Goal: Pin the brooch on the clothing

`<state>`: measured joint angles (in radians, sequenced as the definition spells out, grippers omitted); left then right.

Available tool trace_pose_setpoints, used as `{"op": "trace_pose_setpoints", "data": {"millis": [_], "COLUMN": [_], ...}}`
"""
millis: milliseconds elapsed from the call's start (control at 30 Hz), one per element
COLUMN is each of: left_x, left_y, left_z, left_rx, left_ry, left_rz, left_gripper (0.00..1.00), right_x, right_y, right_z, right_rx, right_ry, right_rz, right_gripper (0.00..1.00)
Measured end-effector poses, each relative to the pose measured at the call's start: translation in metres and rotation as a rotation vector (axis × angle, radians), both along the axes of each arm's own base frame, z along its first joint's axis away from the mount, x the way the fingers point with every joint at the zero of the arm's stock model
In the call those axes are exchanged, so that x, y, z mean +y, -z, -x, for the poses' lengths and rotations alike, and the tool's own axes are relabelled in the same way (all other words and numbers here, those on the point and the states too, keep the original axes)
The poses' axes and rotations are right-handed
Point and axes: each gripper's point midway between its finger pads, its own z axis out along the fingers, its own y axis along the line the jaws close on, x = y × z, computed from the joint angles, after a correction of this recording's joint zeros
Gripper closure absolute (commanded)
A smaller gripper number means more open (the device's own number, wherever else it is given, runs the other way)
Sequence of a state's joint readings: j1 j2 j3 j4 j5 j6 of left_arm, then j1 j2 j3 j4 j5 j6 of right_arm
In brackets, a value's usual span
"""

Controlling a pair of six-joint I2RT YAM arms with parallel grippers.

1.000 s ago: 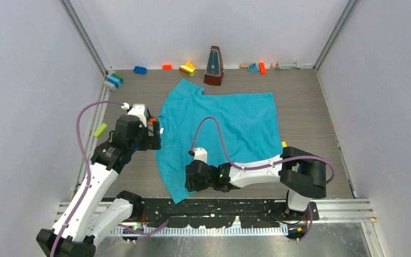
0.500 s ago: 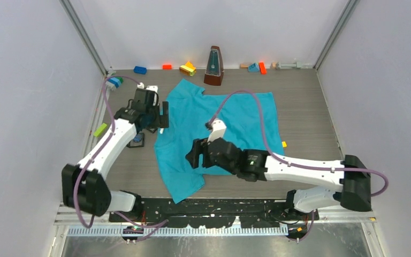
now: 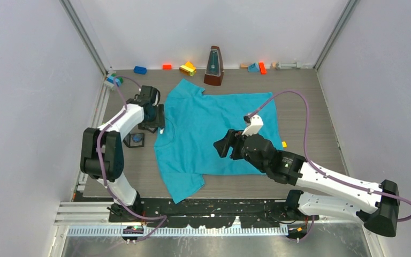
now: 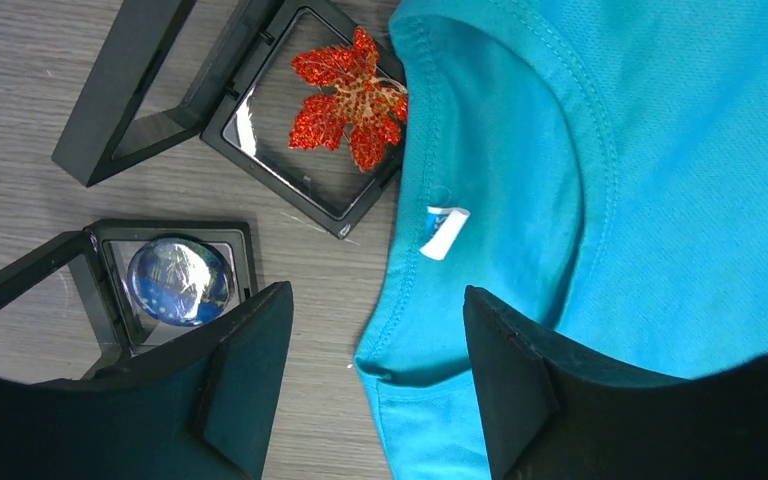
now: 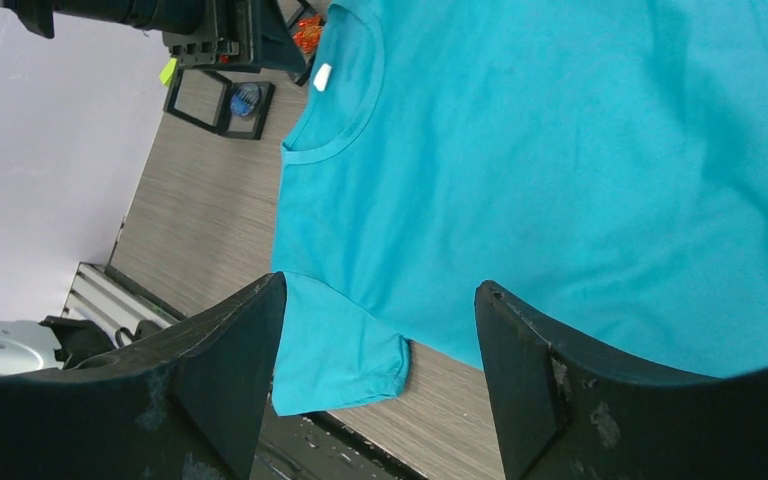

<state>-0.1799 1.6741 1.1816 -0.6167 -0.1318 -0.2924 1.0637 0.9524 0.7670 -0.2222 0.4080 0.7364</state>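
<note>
The teal T-shirt [image 3: 214, 126] lies flat in the middle of the table, its white neck label [image 4: 444, 230] at the left. A red maple-leaf brooch [image 4: 350, 95] rests in an open black case [image 4: 270, 150] touching the collar. A round blue brooch [image 4: 178, 280] sits in a second open case [image 3: 135, 140]. My left gripper [image 3: 157, 115] is open and empty, hovering over the collar edge [image 4: 375, 390]. My right gripper [image 3: 226, 144] is open and empty above the shirt's middle [image 5: 380, 370]. The shirt also fills much of the right wrist view [image 5: 580, 150].
A wooden metronome [image 3: 213, 67] stands at the back by the shirt's sleeve. Coloured toy blocks [image 3: 187, 68] line the back wall, with more at the back left corner [image 3: 113, 81]. A small yellow piece [image 3: 284, 143] lies right of the shirt.
My left arm has reached farther back along the shirt's left edge to the collar and cases. My right arm has risen from the near hem and moved right, over the shirt's middle.
</note>
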Motion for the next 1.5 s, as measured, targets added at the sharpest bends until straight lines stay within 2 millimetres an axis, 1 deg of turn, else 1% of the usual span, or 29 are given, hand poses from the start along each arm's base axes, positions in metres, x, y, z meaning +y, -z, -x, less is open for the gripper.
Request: {"op": "trace_pose_setpoints", "data": {"millis": [100,233,333,433,600,933,1133,1500], "left_x": [0.003,0.007,0.011,0.018,0.023,0.020,0.021,0.021], "left_y": [0.006,0.009,0.012,0.016,0.018,0.035,0.037,0.037], "left_z": [-0.004,-0.015,-0.025,-0.032,-0.042,-0.048,-0.049,-0.057], "left_rx": [0.014,0.006,0.001,0.003,0.000,0.040,0.044,0.039], "left_ry": [-0.008,-0.019,-0.031,-0.052,-0.061,-0.047,-0.038,-0.032], "left_rz": [-0.010,-0.018,-0.001,0.008,0.007,0.009,0.000,-0.007], "left_gripper": [0.37,0.39,0.41,0.41,0.41,0.42,0.42,0.40], "right_x": [-0.007,-0.007,-0.004,0.000,0.007,0.013,0.013,0.015], "right_y": [0.003,0.004,0.007,0.014,0.019,0.024,0.024,0.025], "right_z": [-0.001,-0.001,-0.001,0.000,0.001,0.001,0.001,0.001], "right_rx": [0.004,0.010,0.024,0.044,0.061,0.080,0.086,0.093], "right_ry": [0.016,0.018,0.011,-0.003,-0.020,-0.033,-0.029,-0.030], "right_rz": [0.002,0.001,0.002,0.008,0.008,0.006,-0.003,-0.010], "right_gripper": [0.26,0.29,0.32,0.32,0.32,0.33,0.33,0.33]}}
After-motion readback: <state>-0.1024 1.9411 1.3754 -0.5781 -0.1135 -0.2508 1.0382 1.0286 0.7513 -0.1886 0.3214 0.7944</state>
